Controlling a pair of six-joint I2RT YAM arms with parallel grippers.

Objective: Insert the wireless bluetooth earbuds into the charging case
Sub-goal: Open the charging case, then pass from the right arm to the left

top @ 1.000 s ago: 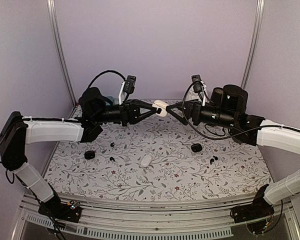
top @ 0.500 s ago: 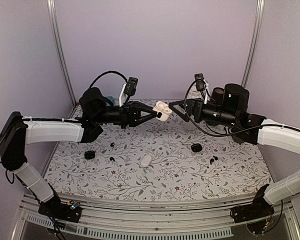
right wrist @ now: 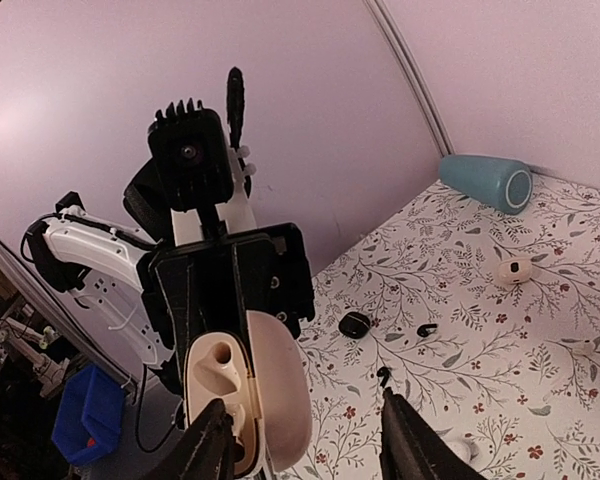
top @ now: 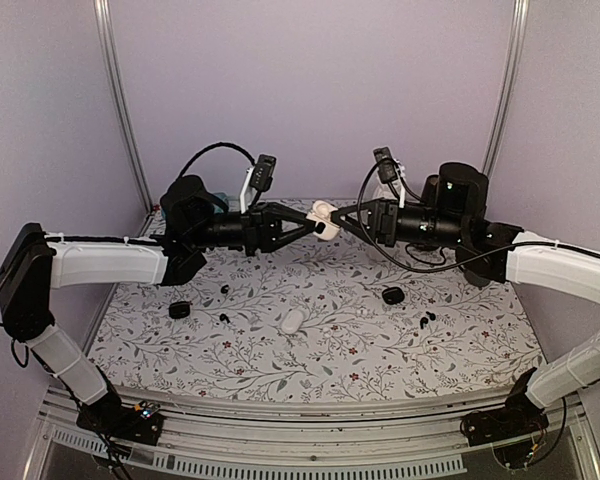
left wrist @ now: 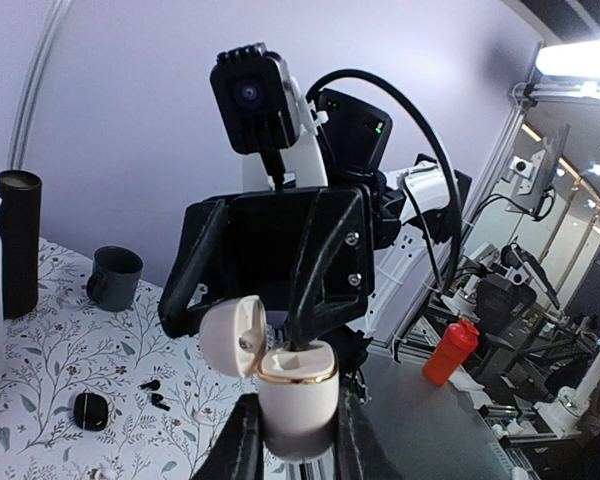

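Where the earbuds (top: 223,317) lie: loose on the patterned table (top: 330,370), none of them in a case.
Left-side buds: two black beans, apart from each other, near a black case (top: 180,310).
Right-side pair (top: 425,318): two buds close together, just in front of a second black case (top: 392,295).
Charging case (top: 323,218): white and pebble-shaped. It is held in the air over the far middle of the table, well apart from every bud.
Case body (left wrist: 295,390): upright in the left wrist view, with a gold rim at its mouth.
Lid (left wrist: 233,335): hinged open and tilted to one side of the body.
Interior: a moulded cream socket (right wrist: 220,370) shows in the right wrist view.
Left gripper (left wrist: 295,402): clamped on the case body, one finger on each flank.
Right gripper (right wrist: 305,425): faces the left gripper head-on with its jaws partly apart. The opened case sits between its fingers. One finger is at the case's edge and the other stands clear. Contact cannot be confirmed.
White case (top: 293,321): closed, on the table near the middle, between the two groups of buds.
Small white case (right wrist: 515,270): on the table near the far wall.
Teal cylinder (right wrist: 485,180): on its side at the far edge, against the wall.
Dark mug (left wrist: 113,277): upright on the table.
Black tube (left wrist: 18,240): upright, beside the mug.
Red bottle (left wrist: 450,350): upright on a surface beyond the table.
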